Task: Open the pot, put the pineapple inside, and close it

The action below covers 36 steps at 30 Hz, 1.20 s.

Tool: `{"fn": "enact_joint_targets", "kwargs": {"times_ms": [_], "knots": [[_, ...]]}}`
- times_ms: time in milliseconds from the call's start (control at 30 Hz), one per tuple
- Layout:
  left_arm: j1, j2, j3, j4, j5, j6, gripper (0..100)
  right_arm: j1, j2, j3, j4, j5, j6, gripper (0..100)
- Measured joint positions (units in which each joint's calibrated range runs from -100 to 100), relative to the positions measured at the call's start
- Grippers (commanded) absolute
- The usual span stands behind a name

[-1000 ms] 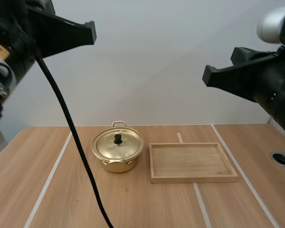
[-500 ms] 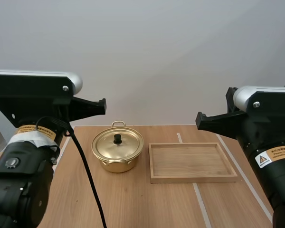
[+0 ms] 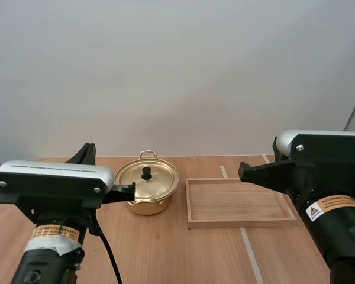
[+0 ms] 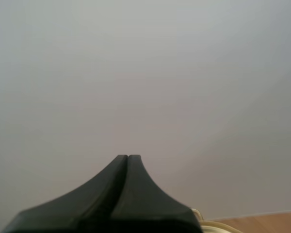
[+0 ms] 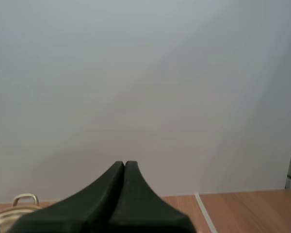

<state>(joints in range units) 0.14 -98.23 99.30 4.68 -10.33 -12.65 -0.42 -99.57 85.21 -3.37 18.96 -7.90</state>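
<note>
A small gold pot (image 3: 148, 204) sits on the wooden table (image 3: 165, 254), just left of the wooden tray (image 3: 239, 223). Its shiny lid (image 3: 158, 180) is on, topped with a black knob (image 3: 147, 173). The left gripper (image 4: 128, 158) and right gripper (image 5: 124, 164) are both pressed closed, holding nothing. The left arm's tip cuts off the pot's left edge. In the right wrist view, the pot's loop handle (image 5: 25, 199) peeks past the fingers.

Light: soft, even, is falling from above across the bench (image 3: 165, 254). Lid (image 3: 157, 177) of the pot (image 3: 147, 206) is gleaming mildly; faint shadow is pooling beneath the pot.
</note>
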Motion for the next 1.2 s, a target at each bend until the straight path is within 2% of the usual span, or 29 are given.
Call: {"fn": "enact_joint_targets", "kwargs": {"times_ms": [167, 233, 400, 700, 1200], "knots": [[0.0, -1.4, 0.6, 0.0, 8.7, -1.5, 0, 0.0, 0.0, 11.8, 0.0, -9.4, 0.0, 0], [0.0, -1.4, 0.6, -0.1, 11.3, -2.3, 0, -0.2, 0.0, 14.1, 0.1, -9.5, 0.0, 0], [0.0, -1.4, 0.6, -0.3, 20.8, -3.5, 0, -0.9, 0.0, 14.8, 1.1, -6.1, 0.0, 0], [0.0, -1.4, 0.6, -1.0, 38.7, -5.2, 0, -1.2, 0.0, 14.8, 2.3, 11.1, 0.0, 0], [0.0, -1.4, 0.6, -1.5, 41.6, -5.4, 0, -1.5, -0.1, 14.8, 2.5, 13.1, 0.0, 0]]}}
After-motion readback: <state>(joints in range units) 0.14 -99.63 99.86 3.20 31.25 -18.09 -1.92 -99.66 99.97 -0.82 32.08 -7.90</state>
